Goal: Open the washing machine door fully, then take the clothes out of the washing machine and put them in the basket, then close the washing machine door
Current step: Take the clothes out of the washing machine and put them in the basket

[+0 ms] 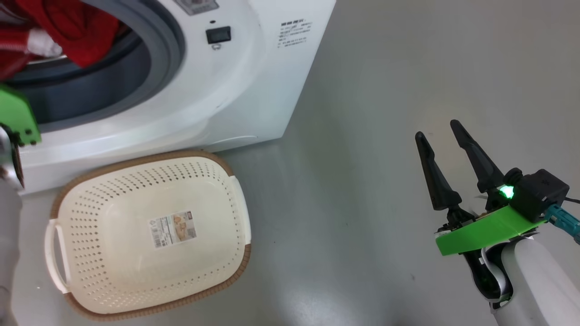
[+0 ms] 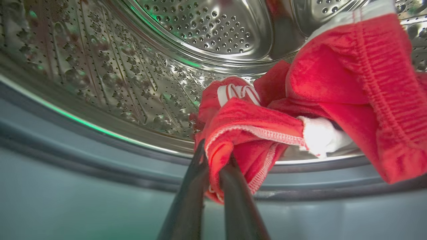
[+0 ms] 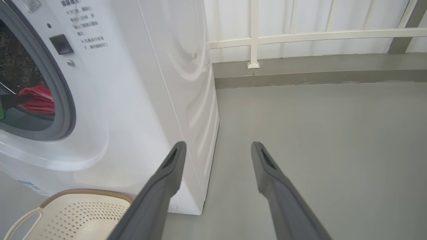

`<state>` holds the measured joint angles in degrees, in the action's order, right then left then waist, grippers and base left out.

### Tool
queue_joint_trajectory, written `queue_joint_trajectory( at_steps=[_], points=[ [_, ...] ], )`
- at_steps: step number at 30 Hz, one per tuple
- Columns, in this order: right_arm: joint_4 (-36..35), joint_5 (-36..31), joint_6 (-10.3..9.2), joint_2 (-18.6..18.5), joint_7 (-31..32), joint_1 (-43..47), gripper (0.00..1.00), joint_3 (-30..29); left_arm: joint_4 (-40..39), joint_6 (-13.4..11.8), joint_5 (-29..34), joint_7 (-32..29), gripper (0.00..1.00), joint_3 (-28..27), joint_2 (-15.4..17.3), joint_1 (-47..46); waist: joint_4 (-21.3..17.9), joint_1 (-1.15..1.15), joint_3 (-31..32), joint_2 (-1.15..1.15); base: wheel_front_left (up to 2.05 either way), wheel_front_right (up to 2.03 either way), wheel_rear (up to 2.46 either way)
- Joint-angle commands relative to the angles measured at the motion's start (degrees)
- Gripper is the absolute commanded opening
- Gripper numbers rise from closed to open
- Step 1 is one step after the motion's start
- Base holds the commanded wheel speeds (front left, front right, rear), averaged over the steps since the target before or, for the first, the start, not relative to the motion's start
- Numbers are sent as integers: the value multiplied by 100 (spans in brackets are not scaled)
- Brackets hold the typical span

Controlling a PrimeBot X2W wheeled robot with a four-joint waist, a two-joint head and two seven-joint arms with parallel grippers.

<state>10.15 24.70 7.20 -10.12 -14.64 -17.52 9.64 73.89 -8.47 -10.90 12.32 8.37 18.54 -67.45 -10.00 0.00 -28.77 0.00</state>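
Red clothes (image 2: 300, 110) with white trim hang at the mouth of the washing machine (image 1: 235, 90), over the grey rubber ring (image 1: 163, 50). My left gripper (image 2: 213, 160) is shut on a fold of the red fabric in front of the perforated steel drum (image 2: 206, 30). In the head view the clothes (image 1: 68, 27) show at the top left. Below the opening, the cream basket (image 1: 149, 235) sits on the floor with nothing but its paper label inside. My right gripper (image 1: 437, 129) hovers open over bare floor, far right of the basket. The door is out of view.
A grey floor (image 1: 385, 81) spreads to the right of the machine. In the right wrist view a white railing (image 3: 300, 33) and a low kerb run along the back, and the basket's corner (image 3: 76, 213) sits against the machine's front.
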Motion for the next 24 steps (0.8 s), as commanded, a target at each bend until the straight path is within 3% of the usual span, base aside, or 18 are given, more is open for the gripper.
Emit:
queue_joint_trajectory(
  at_steps=[1, 8, 24],
  points=[
    [-111, 49, 29, -56, -36, 182, 100, 61, -164, 46, -77, 113, 0, -152, 308, 140, 78, 0, 119, 0, 0, 0, 0],
    [-119, 38, 29, -35, -36, 279, 100, -35, -831, 148, -265, 262, 0, -315, 354, 753, 238, 0, 371, 0, 0, 0, 0],
    [-77, -11, 29, 60, -36, 560, 100, -177, -4192, 190, -557, 267, 0, -971, 47, 2977, 549, 0, 1117, 0, 0, 0, 0]
  ],
)
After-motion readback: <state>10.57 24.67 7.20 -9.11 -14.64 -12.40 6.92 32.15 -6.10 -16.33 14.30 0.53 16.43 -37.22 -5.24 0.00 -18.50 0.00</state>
